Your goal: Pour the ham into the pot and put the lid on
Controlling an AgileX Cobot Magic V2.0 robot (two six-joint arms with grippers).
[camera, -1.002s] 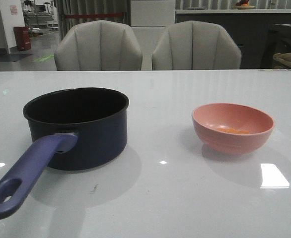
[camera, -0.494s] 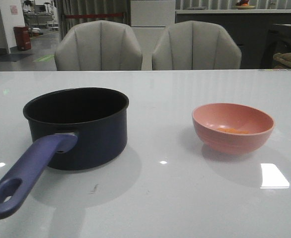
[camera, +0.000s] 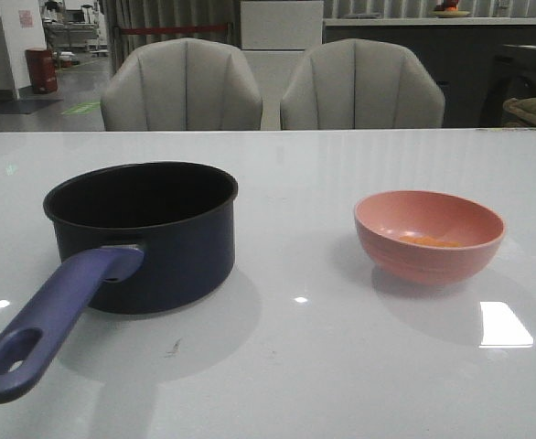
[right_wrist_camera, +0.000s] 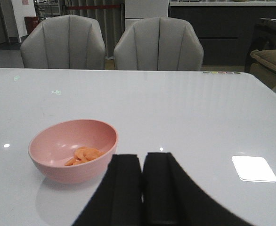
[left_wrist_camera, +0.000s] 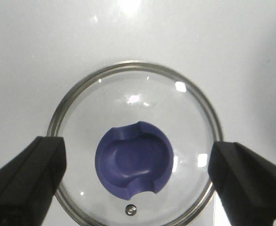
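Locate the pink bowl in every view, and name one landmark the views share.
Front view: pink bowl right of centre on the white table, the pot to its left.
Left wrist view: not in it; only the lid.
Right wrist view: lower left, holding the ham.
Shared landmark: two grey chairs.

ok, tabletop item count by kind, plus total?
pot: 1
lid: 1
pink bowl: 1, holding the ham
Total: 3 items, plus the ham.

Clear glass lid (left_wrist_camera: 133, 155) has a steel rim (knob looks matt plastic); the table (camera: 341, 366) is glossy.
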